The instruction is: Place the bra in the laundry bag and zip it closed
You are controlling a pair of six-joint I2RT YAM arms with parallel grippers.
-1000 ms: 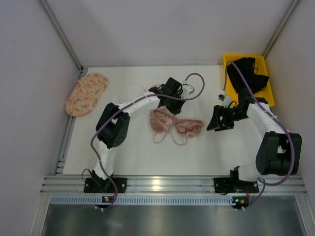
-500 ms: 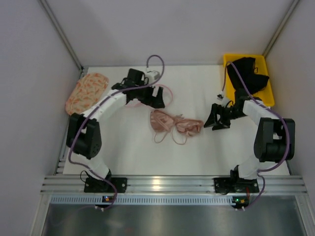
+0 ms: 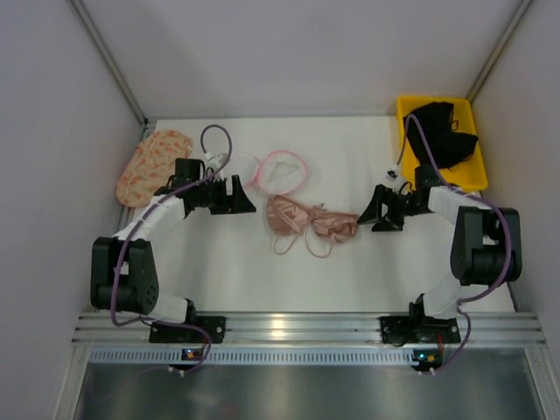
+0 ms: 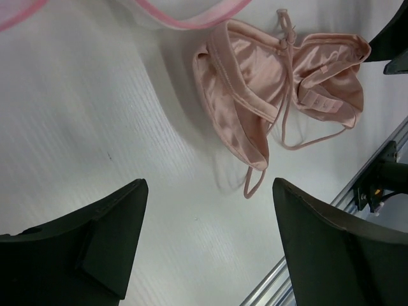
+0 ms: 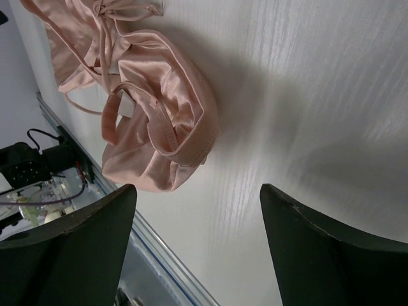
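Observation:
The pale pink bra (image 3: 311, 222) lies crumpled mid-table with its thin straps trailing toward the near edge. Just behind it lies the laundry bag (image 3: 282, 171), a white mesh disc with a pink rim. My left gripper (image 3: 245, 199) hovers open to the left of both and touches neither. The left wrist view shows the bra (image 4: 280, 83) and the bag's pink rim (image 4: 191, 19) ahead of the left gripper (image 4: 210, 186), which has only bare table between its fingers. My right gripper (image 3: 374, 215) is open just right of the bra (image 5: 150, 108), and nothing is held in the right gripper (image 5: 197, 190).
A peach patterned oval fabric piece (image 3: 154, 166) lies at the back left. At the back right a yellow bin (image 3: 473, 171) holds a black garment (image 3: 442, 131). An aluminium rail (image 3: 280, 328) runs along the near table edge, and grey walls close in both sides.
The left gripper opened, let go of the laundry bag and swung back to the left. The bag now lies behind the bra. The right gripper edged toward the bra and widened slightly.

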